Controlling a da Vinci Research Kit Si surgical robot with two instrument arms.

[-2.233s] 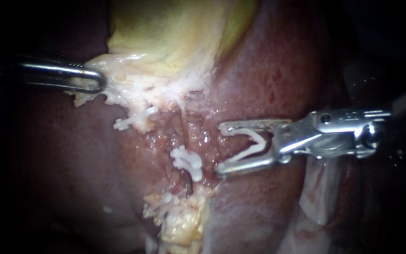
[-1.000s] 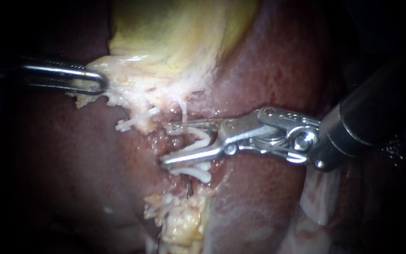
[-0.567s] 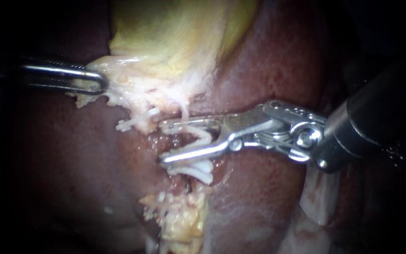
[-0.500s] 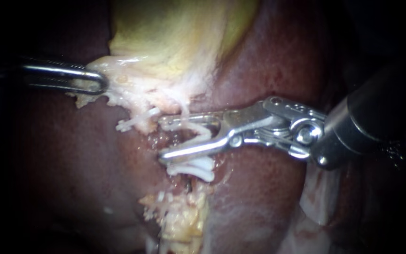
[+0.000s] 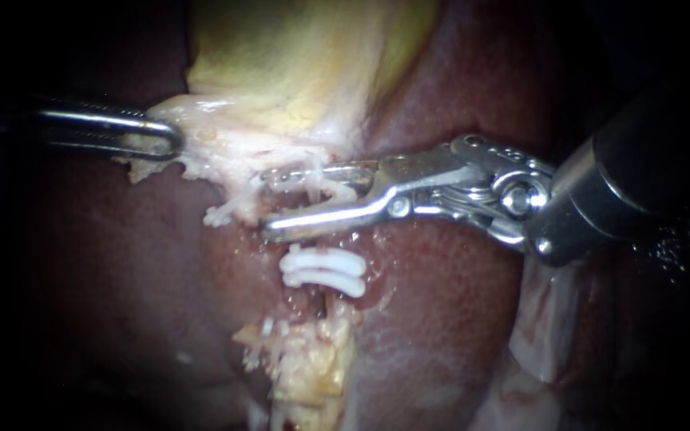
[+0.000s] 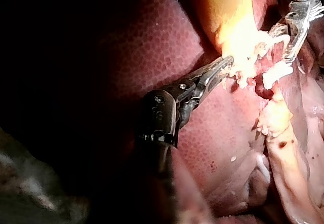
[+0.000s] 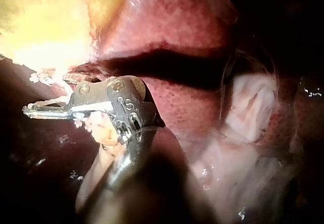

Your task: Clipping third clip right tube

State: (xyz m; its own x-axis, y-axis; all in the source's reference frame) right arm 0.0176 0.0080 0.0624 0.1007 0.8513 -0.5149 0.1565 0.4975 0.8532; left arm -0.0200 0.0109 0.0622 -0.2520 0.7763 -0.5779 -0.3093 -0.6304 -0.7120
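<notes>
Across the right tube [image 5: 315,242], just on the gallbladder [image 5: 297,64] side of the two white clips [image 5: 323,271] already seated on it, sits the claw of your right instrument [image 5: 267,201]. It grips a loaded clip [image 5: 323,191] whose legs stand apart, so the clip does not look squeezed home yet.

The tube runs from the gallbladder's pale foot down the liver [image 5: 441,319] toward the yellowish fat. Your claw's long axis lies crosswise to that line, reaching in from the liver's right side, with one half above the loaded clip and one below it. That crossing is what the closing move turns on. Judge whether the tube lies fully between the clip's legs; past the claw's tips the view is too crowded with pale strands to tell.

Your left instrument [image 5: 171,137] is well apart, at the gallbladder's left edge, its claw closed on the pale tissue [image 5: 217,156] there. It is holding, so the right instrument is the one near enough to act.
</notes>
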